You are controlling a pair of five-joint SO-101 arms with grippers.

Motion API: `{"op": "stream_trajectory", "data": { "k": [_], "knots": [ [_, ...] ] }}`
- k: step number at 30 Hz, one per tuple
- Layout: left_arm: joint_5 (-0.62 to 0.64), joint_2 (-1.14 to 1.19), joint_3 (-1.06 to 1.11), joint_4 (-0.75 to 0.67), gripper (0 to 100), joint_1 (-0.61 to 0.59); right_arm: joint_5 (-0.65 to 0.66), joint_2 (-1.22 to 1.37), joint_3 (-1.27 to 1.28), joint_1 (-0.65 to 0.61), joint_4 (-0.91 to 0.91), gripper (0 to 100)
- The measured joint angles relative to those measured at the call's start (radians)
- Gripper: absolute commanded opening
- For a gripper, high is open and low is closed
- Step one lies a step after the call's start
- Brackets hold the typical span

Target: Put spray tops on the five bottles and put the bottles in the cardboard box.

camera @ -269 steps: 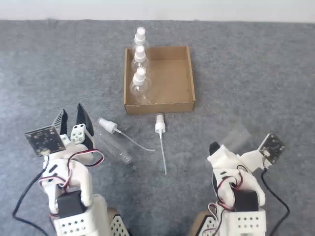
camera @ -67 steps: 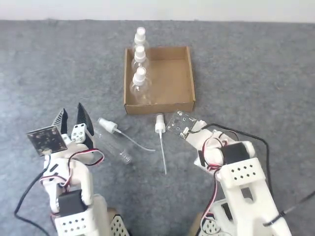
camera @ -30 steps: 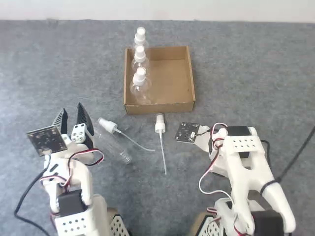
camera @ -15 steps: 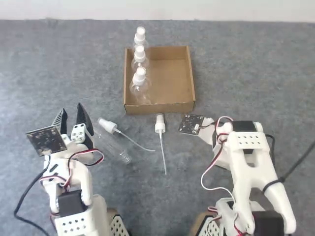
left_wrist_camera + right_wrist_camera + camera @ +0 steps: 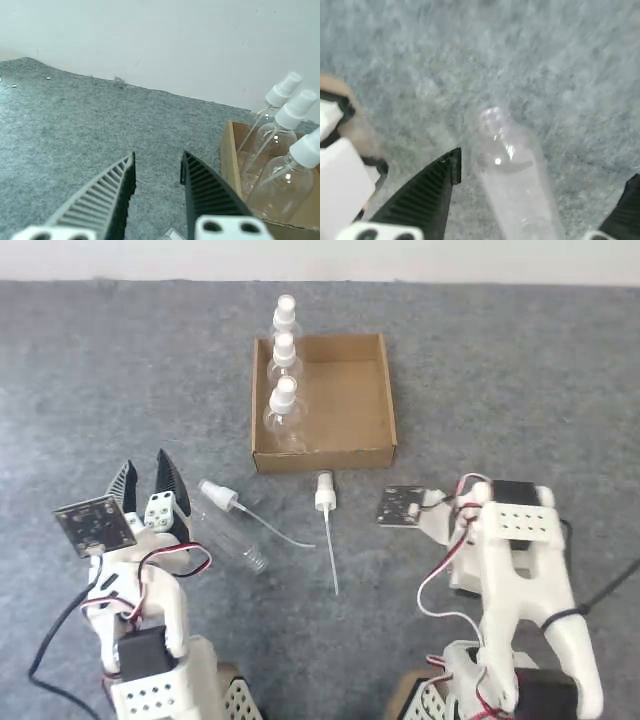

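The right pincer (image 5: 542, 172) spreads astride a clear uncapped bottle (image 5: 512, 187) on the grey surface (image 5: 520, 360); the left pincer (image 5: 150, 478) gapes too. The brown cardboard box (image 5: 388, 400) holds three capped bottles (image 5: 284, 405); a second uncapped bottle (image 5: 235, 530) and two loose white spray tops (image 5: 325, 495) lie nearby.

A grey felt mat (image 5: 520, 370) covers the tabletop. A plain white wall (image 5: 150, 40) rises along the mat's far edge.

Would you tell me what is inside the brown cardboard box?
Three clear bottles with white spray tops stand in a row along one wall of the brown cardboard box; the floor beneath them is hidden.
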Motion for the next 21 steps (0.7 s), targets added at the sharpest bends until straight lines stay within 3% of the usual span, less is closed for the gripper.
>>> {"op": "stream_trajectory", "data": {
  "k": [8,14,21],
  "knots": [
    [0.0,0.0,0.0,0.0,14,0.0,0.13,0.0,0.057,0.086,-0.002,43.8],
    [0.0,0.0,0.0,0.0,14,0.0,0.14,0.0,0.178,0.083,-0.184,42.3],
    [0.0,0.0,0.0,0.0,14,0.0,0.12,0.0,0.221,0.083,-0.285,13.9]
  ]
}}
